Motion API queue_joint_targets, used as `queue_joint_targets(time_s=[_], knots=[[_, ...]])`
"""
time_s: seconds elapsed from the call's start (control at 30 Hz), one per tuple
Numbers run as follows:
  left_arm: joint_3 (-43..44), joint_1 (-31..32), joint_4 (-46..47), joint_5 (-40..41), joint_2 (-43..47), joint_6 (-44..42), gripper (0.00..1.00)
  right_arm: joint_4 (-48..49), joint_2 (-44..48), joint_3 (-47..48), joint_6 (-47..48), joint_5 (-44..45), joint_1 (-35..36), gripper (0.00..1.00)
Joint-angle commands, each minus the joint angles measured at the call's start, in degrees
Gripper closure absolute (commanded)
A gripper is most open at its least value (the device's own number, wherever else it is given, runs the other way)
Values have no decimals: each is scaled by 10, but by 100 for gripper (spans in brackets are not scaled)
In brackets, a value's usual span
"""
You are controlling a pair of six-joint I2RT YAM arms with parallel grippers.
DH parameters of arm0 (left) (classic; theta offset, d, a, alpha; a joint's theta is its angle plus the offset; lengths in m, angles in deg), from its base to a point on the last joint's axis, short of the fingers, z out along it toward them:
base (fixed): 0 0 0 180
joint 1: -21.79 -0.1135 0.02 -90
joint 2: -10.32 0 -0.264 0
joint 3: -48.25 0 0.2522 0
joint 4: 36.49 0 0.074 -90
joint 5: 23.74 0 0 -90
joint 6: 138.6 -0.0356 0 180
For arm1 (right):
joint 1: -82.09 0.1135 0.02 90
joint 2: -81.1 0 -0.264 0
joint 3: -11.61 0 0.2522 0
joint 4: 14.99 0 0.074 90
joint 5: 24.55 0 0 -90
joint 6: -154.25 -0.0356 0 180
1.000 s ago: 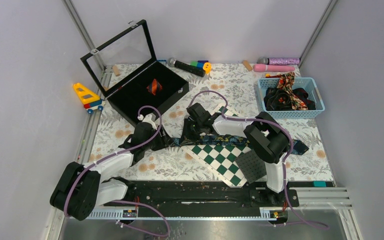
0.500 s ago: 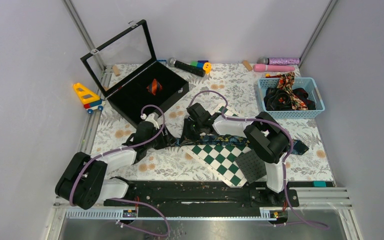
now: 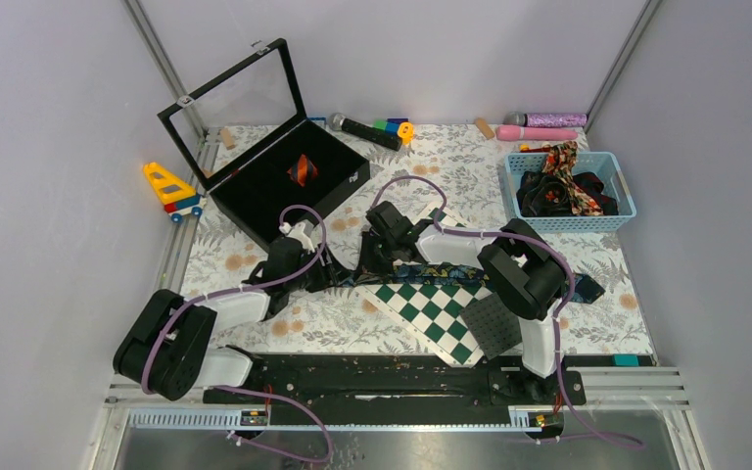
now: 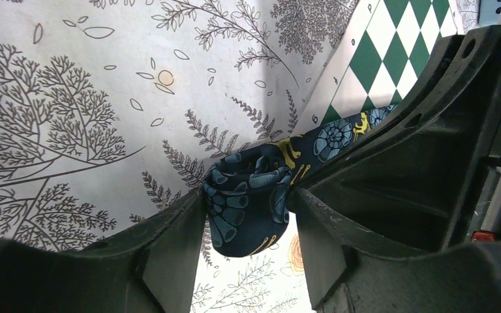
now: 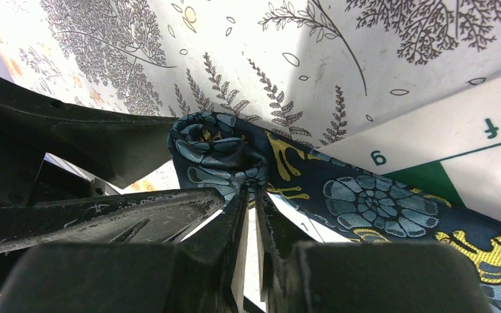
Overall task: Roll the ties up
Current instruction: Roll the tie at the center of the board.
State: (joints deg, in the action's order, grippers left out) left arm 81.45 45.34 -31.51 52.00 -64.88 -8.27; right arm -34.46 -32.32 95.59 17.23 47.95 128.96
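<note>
Floral-print table cover (image 3: 352,333), grey walls (image 3: 450,49), left hand (image 4: 249,195) clasping tie (image 5: 365,202), right hand (image 5: 251,195) pinching it

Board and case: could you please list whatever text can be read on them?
"6": on the white border of the board, in both wrist views.
"f": on the same border, upside down in the right wrist view.
Further border marks in the left wrist view: too small to read.
White mark on the case: too small to read.
</note>
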Motion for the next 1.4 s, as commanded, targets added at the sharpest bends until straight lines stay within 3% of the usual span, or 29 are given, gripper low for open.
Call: queue_joint_targets(time_s=[0.0, 0.63, 1.07, 1.37], knots=[[-10, -3, 43, -23, -13, 0, 46, -15, -6, 20, 7, 18, 4, 85], [2, -3, 49, -35, -14, 1, 60, -15, -8, 23, 12, 13, 4, 85], [44, -3, -24, -7, -4, -9, 69, -15, 24, 37, 32, 9, 2, 84], [102, -2, -155, 38, 19, -55, 70, -14, 141, -2, 44, 31, -45, 84]])
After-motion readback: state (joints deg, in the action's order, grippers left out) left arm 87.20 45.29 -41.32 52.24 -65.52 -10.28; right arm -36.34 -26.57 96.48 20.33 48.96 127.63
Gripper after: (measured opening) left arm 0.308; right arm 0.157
